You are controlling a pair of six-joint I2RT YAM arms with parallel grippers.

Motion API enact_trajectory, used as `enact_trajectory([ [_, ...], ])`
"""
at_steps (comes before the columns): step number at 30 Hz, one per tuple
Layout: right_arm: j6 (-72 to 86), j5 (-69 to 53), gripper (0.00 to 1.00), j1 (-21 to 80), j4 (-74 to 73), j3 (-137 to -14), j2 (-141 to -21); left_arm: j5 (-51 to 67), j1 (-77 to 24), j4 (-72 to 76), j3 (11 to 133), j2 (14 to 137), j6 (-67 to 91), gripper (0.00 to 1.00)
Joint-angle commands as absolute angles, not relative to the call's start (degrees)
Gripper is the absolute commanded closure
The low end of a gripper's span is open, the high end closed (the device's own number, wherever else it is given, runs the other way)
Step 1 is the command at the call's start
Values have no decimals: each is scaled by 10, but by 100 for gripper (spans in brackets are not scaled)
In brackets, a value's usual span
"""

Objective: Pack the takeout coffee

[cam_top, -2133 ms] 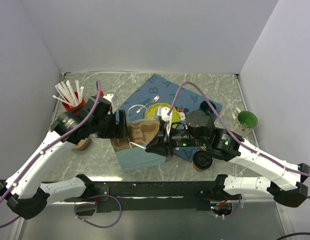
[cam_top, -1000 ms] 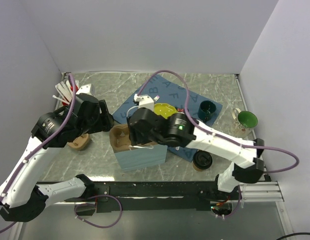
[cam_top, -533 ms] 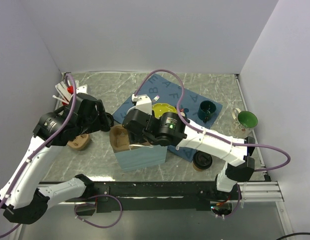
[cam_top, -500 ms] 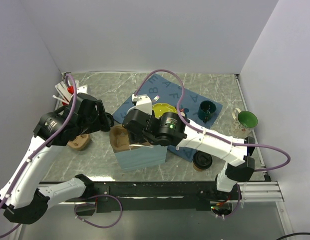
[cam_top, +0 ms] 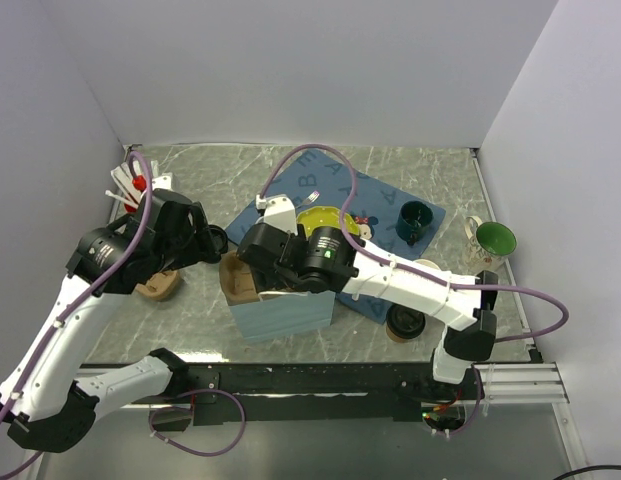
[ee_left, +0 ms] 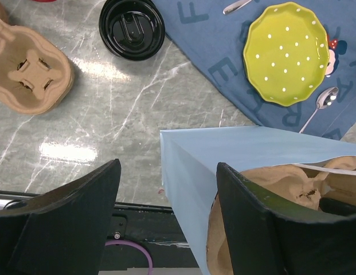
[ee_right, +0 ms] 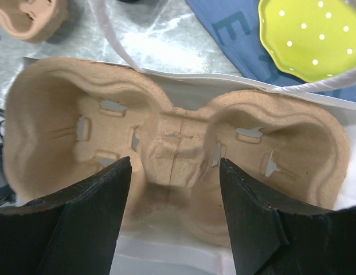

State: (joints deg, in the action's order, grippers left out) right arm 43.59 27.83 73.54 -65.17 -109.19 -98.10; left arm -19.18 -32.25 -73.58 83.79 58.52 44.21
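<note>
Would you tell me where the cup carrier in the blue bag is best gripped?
Probably by the narrow bridge between its two wells, from straight above: the cup carrier lies wells-up in the bag, whose walls block any sideways approach.

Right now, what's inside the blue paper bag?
A tan pulp two-cup carrier fills the mouth of the blue bag, both wells empty. Anything beneath the carrier, including the bag's bottom, is covered.
</note>
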Motion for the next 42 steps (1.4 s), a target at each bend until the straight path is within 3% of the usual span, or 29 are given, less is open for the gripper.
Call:
enact_trajectory([
  [1, 435, 301, 31, 740, -657, -1114, -989, -193, -318, -732, 842, 573, 438, 26],
  [7, 422, 308, 47, 739, -638, -1106, -985, -193, -316, -734, 838, 570, 439, 27],
  [11, 417, 313, 69, 739, -635, -1103, -983, -197, -316, -735, 834, 570, 439, 26],
  [14, 413, 313, 78, 739, -634, -1101, -981, -197, -316, -734, 829, 569, 438, 26],
  [24, 436, 317, 66, 739, -697, -1123, -998, -186, -315, -727, 812, 568, 439, 27],
  [42, 439, 308, 70, 733, -670, -1056, -962, -124, -315, -663, 797, 556, 427, 30],
])
